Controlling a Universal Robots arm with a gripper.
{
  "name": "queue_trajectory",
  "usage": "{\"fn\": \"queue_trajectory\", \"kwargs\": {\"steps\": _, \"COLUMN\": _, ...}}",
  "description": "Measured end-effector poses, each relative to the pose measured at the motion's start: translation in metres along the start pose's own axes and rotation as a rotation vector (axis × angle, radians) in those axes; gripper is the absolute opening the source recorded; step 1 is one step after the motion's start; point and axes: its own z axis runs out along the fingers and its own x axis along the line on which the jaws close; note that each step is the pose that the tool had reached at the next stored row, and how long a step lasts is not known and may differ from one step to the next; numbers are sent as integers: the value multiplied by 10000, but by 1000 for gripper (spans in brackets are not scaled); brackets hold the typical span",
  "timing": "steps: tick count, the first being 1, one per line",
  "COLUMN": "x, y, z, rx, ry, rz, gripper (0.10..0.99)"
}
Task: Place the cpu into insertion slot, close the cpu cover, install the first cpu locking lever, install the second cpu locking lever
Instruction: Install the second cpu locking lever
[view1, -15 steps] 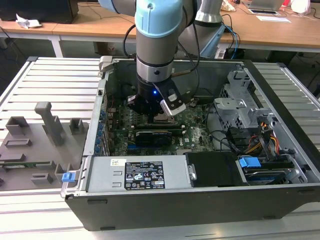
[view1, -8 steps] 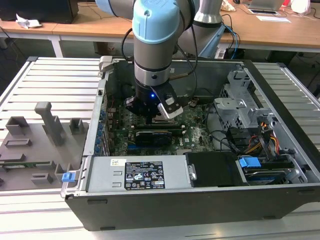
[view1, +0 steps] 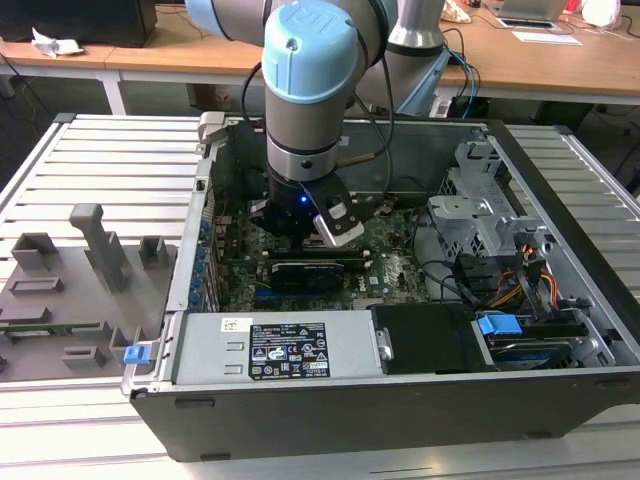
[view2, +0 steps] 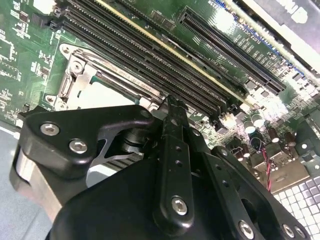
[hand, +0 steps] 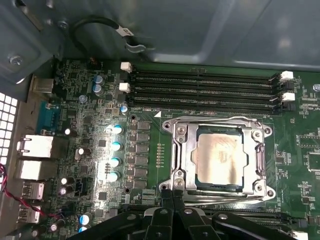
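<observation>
Three views split the scene between them. In the exterior view the arm (view1: 310, 90) reaches down into an open computer case (view1: 350, 400) that sits on a slatted surface (view1: 100, 170), and its wrist covers the socket area of the green motherboard (view1: 395, 262); a long black expansion card (view1: 310, 268) lies just in front of the wrist, toward the power supply (view1: 275, 352).

The first wrist view looks straight onto what the wrist hides there: the cpu (hand: 219, 159), dull silver, lies seated in the socket, and the cpu cover (hand: 218, 159) frames it, lying down flat around its edges. Four memory slots (hand: 205, 87) run along the socket's far side. Thin metal levers border the cover, but whether they are latched is hard to make out.

The pincer (hand: 172, 192) stands at the socket's near edge, its two fingertips (hand: 167, 195) pressed together with nothing between them. In the second wrist view the black finger linkage (view2: 172, 165) blocks most of the socket, leaving a corner of the cover (view2: 87, 70) and a sliver of the chip beside the memory slots (view2: 150, 50). The fingertip ends are in view there.
</observation>
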Motion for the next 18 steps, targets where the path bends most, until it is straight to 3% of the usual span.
{"fn": "queue_trajectory", "kwargs": {"steps": 9, "x": 3, "y": -19, "z": 59, "rx": -106, "ry": -2, "rz": 0, "gripper": 106}}
{"fn": "queue_trajectory", "kwargs": {"steps": 18, "x": 42, "y": -20, "z": 81, "rx": -356, "ry": -17, "rz": -2, "gripper": 106}}
